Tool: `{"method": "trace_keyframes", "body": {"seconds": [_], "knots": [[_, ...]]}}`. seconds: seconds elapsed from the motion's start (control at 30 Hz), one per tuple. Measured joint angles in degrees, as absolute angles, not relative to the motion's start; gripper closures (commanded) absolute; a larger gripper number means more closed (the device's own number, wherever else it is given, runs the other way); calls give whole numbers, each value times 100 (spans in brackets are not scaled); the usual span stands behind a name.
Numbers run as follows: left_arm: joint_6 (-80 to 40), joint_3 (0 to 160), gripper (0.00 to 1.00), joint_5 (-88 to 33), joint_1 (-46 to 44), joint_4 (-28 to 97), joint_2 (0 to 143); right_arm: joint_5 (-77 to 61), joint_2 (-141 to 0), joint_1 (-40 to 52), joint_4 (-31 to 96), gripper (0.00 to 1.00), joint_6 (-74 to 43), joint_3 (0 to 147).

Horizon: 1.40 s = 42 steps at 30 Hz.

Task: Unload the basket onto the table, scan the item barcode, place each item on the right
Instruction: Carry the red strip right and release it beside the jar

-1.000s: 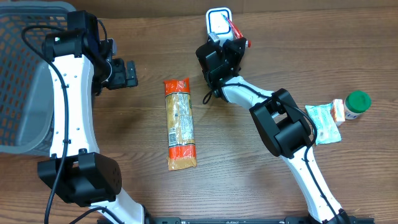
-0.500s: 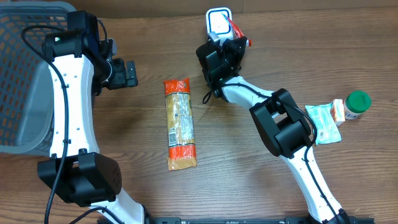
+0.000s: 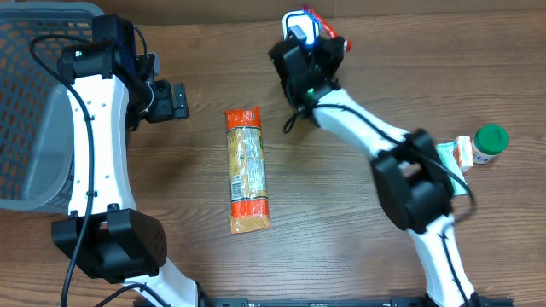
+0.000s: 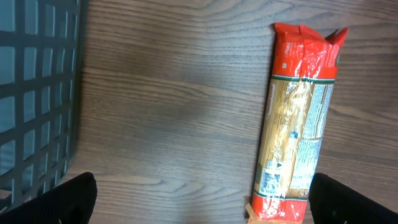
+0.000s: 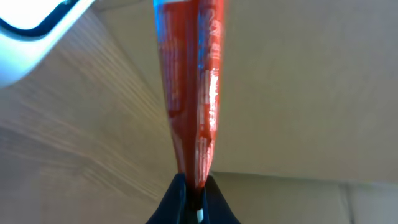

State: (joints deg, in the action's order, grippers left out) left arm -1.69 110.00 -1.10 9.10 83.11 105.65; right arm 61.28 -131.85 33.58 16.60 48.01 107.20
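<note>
Right hand [image 3: 316, 40] was pressed together, pinching the red packet [image 3: 324, 23] by its bottom edge, at the top centre of the overhead frame. The packet was held up just beside the white blue-rimmed scanner [image 3: 295, 17]; can't tell if they touched. In the right wrist view the fingertips [image 5: 180, 190] nipped the packet [image 5: 193, 81] at its narrow end, and the scanner [image 5: 25, 18] corner showed upper left.

Handling, judged: a thin, flat film pouch, light and soft, likely floppy and a bit slick. Best taken by the sealed edge, as it was, keeping the printed face clear and flat toward the scanner window. A hard squeeze could crease the barcode.

Writing: blue and white print on the packet, blurred, unreadable. No barcode could be made out.

Left hand [image 3: 175, 101] was spread wide, holding nothing, mid-left of the overhead frame beside the basket [image 3: 34, 102]. A pasta pack [image 3: 246, 169] lay flat on the table [image 3: 341, 222], centre frame, its label too small to read. A green-capped bottle [image 3: 490, 141] and a sachet [image 3: 450, 160] sat at the right edge.
</note>
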Motion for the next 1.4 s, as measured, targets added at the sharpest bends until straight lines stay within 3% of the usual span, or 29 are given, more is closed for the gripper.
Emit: {"method": "trace_keyframes", "body": {"seconds": [0.33,0.67,0.93,1.27,1.4], "knots": [[-167,11000,0,-108,910,8311,10565,3017,-11246,3288,5068,96,1955,10750],[-167,11000,0,-110,910,8313,10565,1857,-11061,2495,7900,96,360,10521],[-167,11000,0,-108,910,8313,10565,1732,-11065,1811,8088,96,-711,9491],[-167,11000,0,-110,910,8313,10565,1693,-11065,1175,7419,96,-950,8466],[-167,11000,0,-108,910,8313,10565,1691,-11065,1009,7190,87,-985,8278]]}}
